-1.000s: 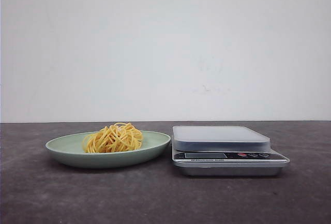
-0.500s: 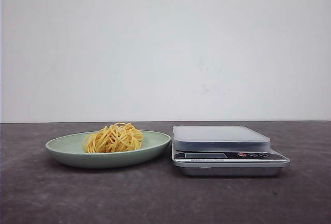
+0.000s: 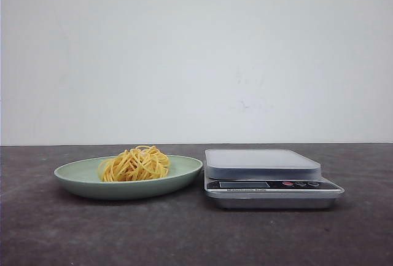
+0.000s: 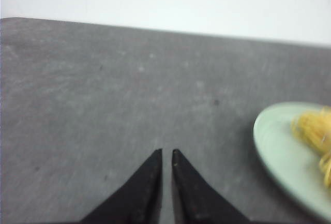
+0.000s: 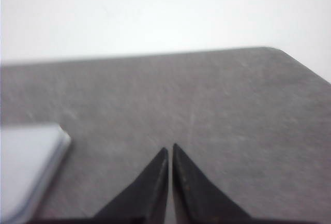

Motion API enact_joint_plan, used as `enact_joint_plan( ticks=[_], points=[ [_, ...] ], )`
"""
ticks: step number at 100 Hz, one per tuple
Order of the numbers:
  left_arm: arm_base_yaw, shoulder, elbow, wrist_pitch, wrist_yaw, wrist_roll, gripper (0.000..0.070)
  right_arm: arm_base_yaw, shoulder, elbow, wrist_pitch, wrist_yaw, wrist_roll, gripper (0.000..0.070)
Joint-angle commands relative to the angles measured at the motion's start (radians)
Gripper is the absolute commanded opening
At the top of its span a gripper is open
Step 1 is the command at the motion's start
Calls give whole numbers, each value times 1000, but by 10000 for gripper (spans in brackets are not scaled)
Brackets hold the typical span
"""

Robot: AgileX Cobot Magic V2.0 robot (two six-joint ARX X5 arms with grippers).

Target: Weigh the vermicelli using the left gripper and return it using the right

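The vermicelli is a little yellow nest of thin noodles. It sits in the middle of a pale green plate, and it is much smaller than the plate. In the left wrist view only a part of the vermicelli shows, at the edge of the picture, lying on the plate.

The plate rests on a dark gray bench. Just beside the plate, on its right in the front view, stands a silver kitchen scale. The two are very close, but the pictures do not show if they touch. The scale has a flat gray top and a small screen with little round buttons on its front. Nothing lies on its flat top. A plain white wall is behind the bench.

The left gripper hangs over bare bench, near the plate but apart from it. Its two black pointed fingers are together, with just a thin slit between the tips, and they hold nothing.

The right gripper hangs over bare bench too. Its black fingers are also together and hold nothing. A corner of the scale shows off to one side of it, blurry and apart from the fingers.
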Motion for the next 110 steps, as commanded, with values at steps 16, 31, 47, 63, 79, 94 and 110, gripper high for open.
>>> enact_joint_plan(
  ticks=[16, 31, 47, 63, 79, 94, 110],
  points=[
    [0, 55, 148, 9, -3, -201, 8, 2, 23, 163, -63, -89, 266, 4],
    [-2, 213, 336, -14, 18, -222, 9, 3, 98, 338, -138, -146, 272, 4],
    [-2, 448, 599, -94, 133, -222, 9, 4, 236, 533, -241, -209, 207, 4],
    [-6, 657, 819, -177, 267, -182, 9, 5, 375, 699, -350, -258, 45, 4],
    [-30, 796, 957, -295, 377, -85, 33, 5, 479, 832, -466, -257, -97, 4],
    [-62, 858, 998, -329, 427, -69, 405, 31, 539, 884, -494, -265, -114, 198],
    [-91, 877, 999, -332, 440, -80, 509, 51, 563, 895, -497, -326, -108, 421]
  ],
)
